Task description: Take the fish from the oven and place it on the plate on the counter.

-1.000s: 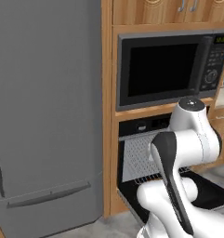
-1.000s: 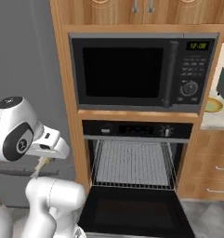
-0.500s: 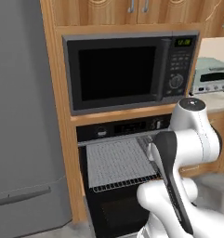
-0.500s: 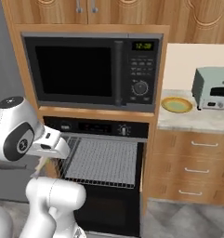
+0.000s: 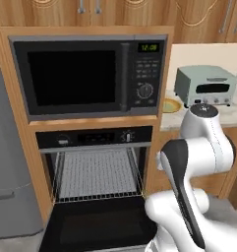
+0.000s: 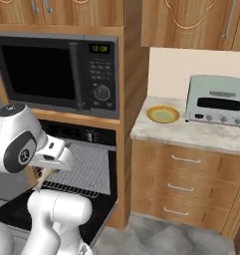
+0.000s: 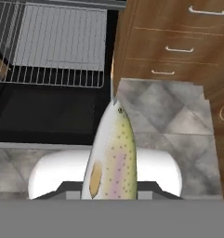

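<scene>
The pincer [image 6: 42,182] is clenched on the fish [image 7: 111,155], which rises from between its tips in the hand view, head end away from the hand, its pale speckled body carrying a pinkish band and a yellow patch low on one side. In the right base view the fish shows as a slim tan piece hanging below the hand, in front of the oven [image 6: 84,164]. The fish is held in the air above the floor [image 7: 164,116], beside the oven's lowered door [image 7: 43,114] and clear of the wire rack [image 7: 53,46]. The oven stands open, its rack drawn partly forward over the door, with the microwave [image 5: 88,76] directly above it. To the oven's right, the bench [image 6: 191,134] tops a bank of wooden drawers [image 6: 183,182]. The plate [image 6: 163,114] sits near the bench's left end, close to the back wall. The toaster [image 6: 218,105] stands just beside the plate, toward the bench's right end.
</scene>
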Available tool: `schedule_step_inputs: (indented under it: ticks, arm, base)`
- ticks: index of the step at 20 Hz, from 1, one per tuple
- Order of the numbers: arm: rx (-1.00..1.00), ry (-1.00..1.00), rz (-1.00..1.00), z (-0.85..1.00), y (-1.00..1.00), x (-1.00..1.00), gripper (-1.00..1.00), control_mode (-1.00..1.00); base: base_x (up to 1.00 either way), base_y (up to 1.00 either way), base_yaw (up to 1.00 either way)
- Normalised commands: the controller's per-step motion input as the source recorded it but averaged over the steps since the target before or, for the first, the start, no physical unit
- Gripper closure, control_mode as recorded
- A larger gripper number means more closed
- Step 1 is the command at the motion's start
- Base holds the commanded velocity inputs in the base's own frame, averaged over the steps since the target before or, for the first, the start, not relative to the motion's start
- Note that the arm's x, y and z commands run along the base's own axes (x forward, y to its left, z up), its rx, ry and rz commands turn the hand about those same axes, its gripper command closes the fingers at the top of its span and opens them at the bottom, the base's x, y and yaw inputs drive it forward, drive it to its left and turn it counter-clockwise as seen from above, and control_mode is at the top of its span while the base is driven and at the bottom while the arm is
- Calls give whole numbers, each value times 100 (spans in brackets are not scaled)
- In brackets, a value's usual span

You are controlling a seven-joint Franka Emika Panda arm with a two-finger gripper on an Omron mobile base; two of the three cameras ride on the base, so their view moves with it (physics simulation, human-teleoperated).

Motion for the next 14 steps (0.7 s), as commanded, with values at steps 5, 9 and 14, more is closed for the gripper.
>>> schedule_step_inputs:
  ticks: [5,9,14]
  arm:
    - [0,0,0,0,0,0,100,100]
    - [0,0,0,0,0,0,100,100]
    - [0,0,0,0,0,0,100,100]
  base:
    - [87,-97,49]
    - [48,-97,39]
    - [46,-89,-4]
